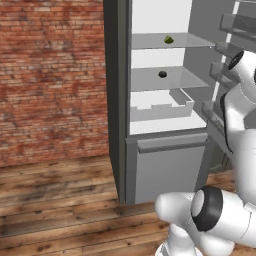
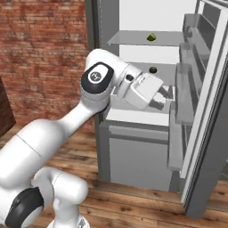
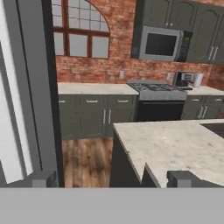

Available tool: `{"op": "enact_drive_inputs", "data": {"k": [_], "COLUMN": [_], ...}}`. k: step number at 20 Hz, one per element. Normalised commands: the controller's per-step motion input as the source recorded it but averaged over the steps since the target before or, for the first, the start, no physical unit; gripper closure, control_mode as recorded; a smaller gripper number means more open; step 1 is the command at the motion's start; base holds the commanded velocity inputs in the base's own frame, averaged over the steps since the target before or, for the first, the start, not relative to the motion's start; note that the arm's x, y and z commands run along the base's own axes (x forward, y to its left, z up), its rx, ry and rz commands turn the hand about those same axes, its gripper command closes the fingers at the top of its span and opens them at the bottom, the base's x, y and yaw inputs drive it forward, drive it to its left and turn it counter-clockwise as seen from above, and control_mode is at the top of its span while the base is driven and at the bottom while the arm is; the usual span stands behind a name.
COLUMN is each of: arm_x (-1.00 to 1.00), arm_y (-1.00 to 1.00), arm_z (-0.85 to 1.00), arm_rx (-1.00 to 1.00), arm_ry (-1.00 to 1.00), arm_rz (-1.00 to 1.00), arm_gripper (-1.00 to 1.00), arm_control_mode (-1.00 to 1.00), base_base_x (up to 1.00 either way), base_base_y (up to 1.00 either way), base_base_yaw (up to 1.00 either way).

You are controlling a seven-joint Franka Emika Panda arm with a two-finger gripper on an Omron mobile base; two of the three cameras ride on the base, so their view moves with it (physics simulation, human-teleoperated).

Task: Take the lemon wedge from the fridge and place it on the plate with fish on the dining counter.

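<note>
From the left base view I see the fridge [image 1: 120,100] standing open, its top cut off by the frame, and the lemon wedge [image 1: 169,39] on the upper glass shelf with a small dark round item [image 1: 162,74] one shelf below (too small for me to identify). On the right base view the wedge [image 2: 152,37] sits well above the gripper [image 2: 163,99], whose fingers are spread with nothing between them. The hand view looks across a pale stone counter [image 3: 175,144], cut off at right.

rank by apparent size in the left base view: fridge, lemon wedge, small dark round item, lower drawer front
1. fridge
2. lower drawer front
3. lemon wedge and small dark round item: both tiny, too alike to rank
</note>
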Motion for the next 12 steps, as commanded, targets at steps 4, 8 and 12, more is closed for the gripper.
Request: {"op": "enact_drive_inputs", "data": {"k": [4,8,12], "arm_x": [-0.38,-0.30,-0.10], "arm_y": [1.00,0.91,0.39], "arm_z": [0.24,0.03,0.00], "arm_rx": [0.06,0.10,0.20], "arm_ry": [-0.01,-0.02,0.01], "arm_rz": [0.15,0.35,0.39], "arm_gripper": [-1.00,-1.00,-1.00], "arm_control_mode": [-1.00,-1.00,-1.00], "base_base_x": [0.00,0.00,0.00], "base_base_y": [0.00,0.00,0.00], "base_base_yaw": [0.00,0.00,0.00]}}
